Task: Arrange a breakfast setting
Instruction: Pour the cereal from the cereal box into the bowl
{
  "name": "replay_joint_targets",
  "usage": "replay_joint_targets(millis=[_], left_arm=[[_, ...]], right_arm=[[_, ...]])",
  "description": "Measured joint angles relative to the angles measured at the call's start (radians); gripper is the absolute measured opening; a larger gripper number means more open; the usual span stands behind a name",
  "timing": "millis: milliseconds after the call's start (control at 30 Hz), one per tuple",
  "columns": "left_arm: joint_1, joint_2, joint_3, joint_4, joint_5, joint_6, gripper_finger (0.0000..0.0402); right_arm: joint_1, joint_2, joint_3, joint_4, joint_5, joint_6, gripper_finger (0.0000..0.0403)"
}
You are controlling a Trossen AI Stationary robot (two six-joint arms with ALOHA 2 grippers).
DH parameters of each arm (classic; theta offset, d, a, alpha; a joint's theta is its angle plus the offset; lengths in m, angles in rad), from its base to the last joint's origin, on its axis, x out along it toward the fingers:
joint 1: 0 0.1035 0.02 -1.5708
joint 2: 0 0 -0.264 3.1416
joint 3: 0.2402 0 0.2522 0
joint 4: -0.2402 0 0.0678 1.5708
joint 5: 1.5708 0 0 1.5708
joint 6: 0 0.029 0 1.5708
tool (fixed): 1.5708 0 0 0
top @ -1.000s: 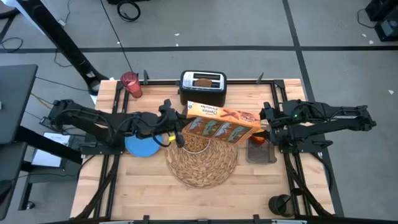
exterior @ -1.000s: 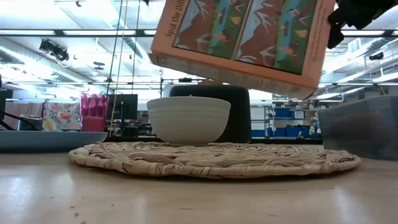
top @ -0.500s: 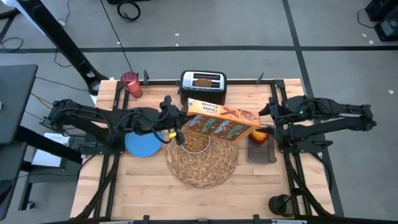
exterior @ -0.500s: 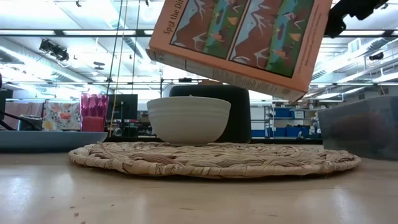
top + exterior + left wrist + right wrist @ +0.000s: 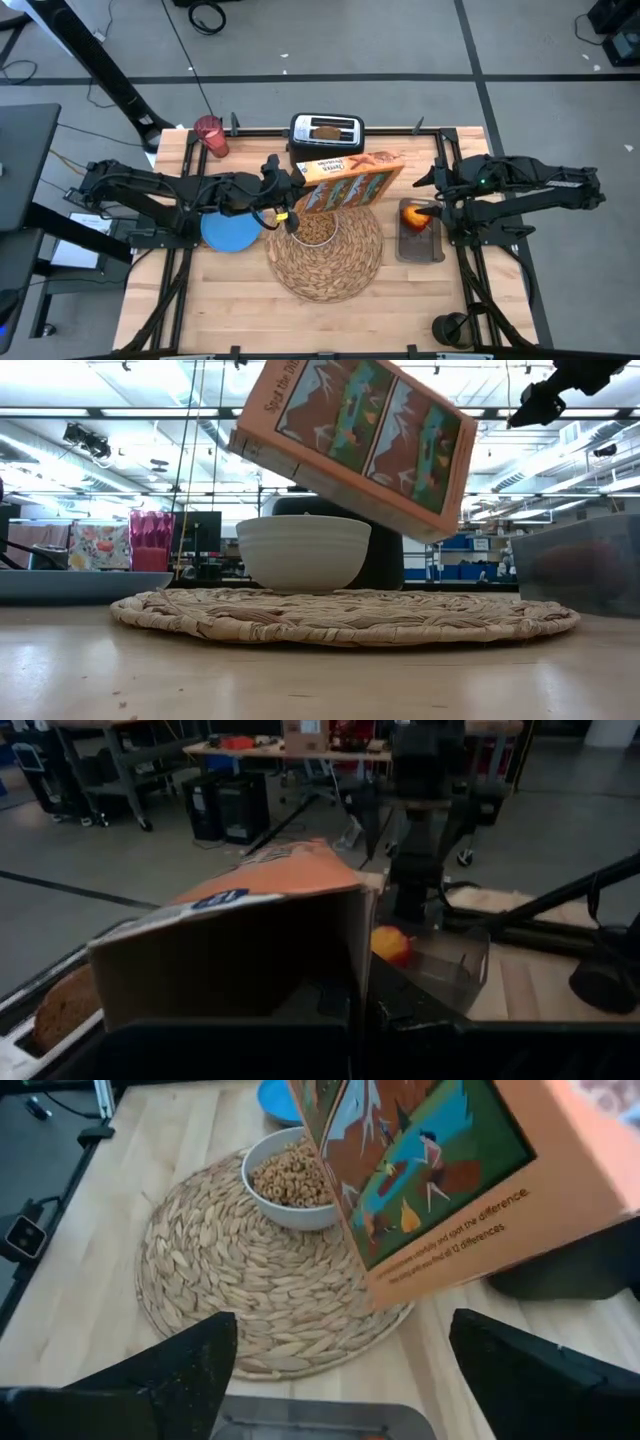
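Breakfast setting so far: a white bowl (image 5: 293, 1180) holding cereal sits on the straw placemat (image 5: 328, 258), toward the mat's far edge. What has just changed is the hold on the cereal box (image 5: 348, 181): a second ago the right pincer (image 5: 335, 1365) was at the box's right end, and now it has pulled back with fingers wide and empty, leaving the box to the left pincer (image 5: 283, 198), which is clamped on its left end. The box now hangs tilted just above the bowl, in front of the right pincer. Pouring looks done, I judge; the box wants setting aside. Beyond stand the toaster (image 5: 326, 131) and pink cup (image 5: 210, 135).
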Motion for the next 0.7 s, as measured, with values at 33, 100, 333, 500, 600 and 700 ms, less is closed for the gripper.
replay_joint_targets(millis=[33,100,333,500,600,700], left_arm=[[0.000,0.002,0.000,-0.002,0.001,-0.001,0.0001],[0.000,0.008,0.000,0.002,0.001,-0.006,0.0001],[0.000,0.009,0.000,-0.014,0.040,-0.018,0.0001],[-0.003,0.017,0.000,-0.020,0.080,-0.018,0.0001],[-0.008,0.023,0.000,-0.028,0.083,-0.010,0.0001],[-0.008,0.027,0.000,-0.023,0.083,-0.005,0.0001]], right_arm=[[0.000,0.002,0.014,-0.006,0.005,-0.005,0.0375],[0.000,0.017,0.054,-0.001,0.024,-0.021,0.0386],[-0.065,0.187,0.222,-0.066,0.004,-0.116,0.0395],[-0.147,0.357,0.331,-0.113,-0.097,-0.206,0.0399],[-0.199,0.444,0.392,-0.132,-0.156,-0.238,0.0400],[-0.240,0.511,0.433,-0.131,-0.254,-0.241,0.0399]])
